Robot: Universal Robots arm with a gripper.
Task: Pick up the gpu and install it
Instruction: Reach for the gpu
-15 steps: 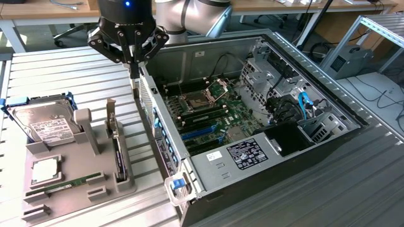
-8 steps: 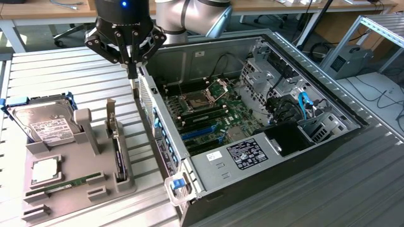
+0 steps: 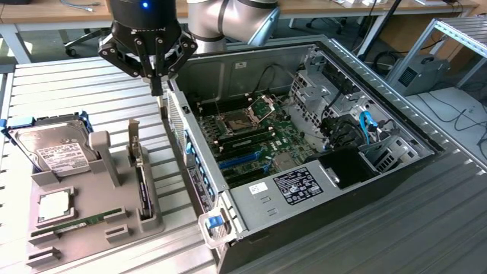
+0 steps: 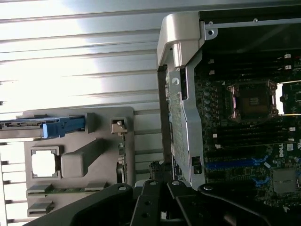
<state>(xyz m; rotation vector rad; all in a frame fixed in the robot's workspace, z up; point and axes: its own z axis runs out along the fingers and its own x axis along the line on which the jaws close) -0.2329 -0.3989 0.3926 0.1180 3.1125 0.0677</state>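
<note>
The gpu (image 3: pixel 141 184) stands on its edge in a slot of the grey holder tray (image 3: pixel 106 228), a thin black card with its silver bracket at the far end. It also appears on the tray in the wrist view (image 4: pixel 121 157). My gripper (image 3: pixel 157 90) hangs above and beyond the card, over the gap between the tray and the open computer case (image 3: pixel 228 197). Its fingers are shut with nothing between them, pointing down. The gripper's black linkage (image 4: pixel 150 202) is at the edge of the wrist view. The motherboard (image 3: pixel 251 137) with blue card slots (image 3: pixel 242 161) lies exposed inside the case.
On the tray, a silver hard drive (image 3: pixel 49 149) in a blue caddy, a processor chip (image 3: pixel 55 205) and a green memory stick (image 3: pixel 80 221) sit at the exterior view's left. The case's rear wall (image 3: pixel 179 123) rises right beside the gripper. Cables and drive cages fill the case's far side.
</note>
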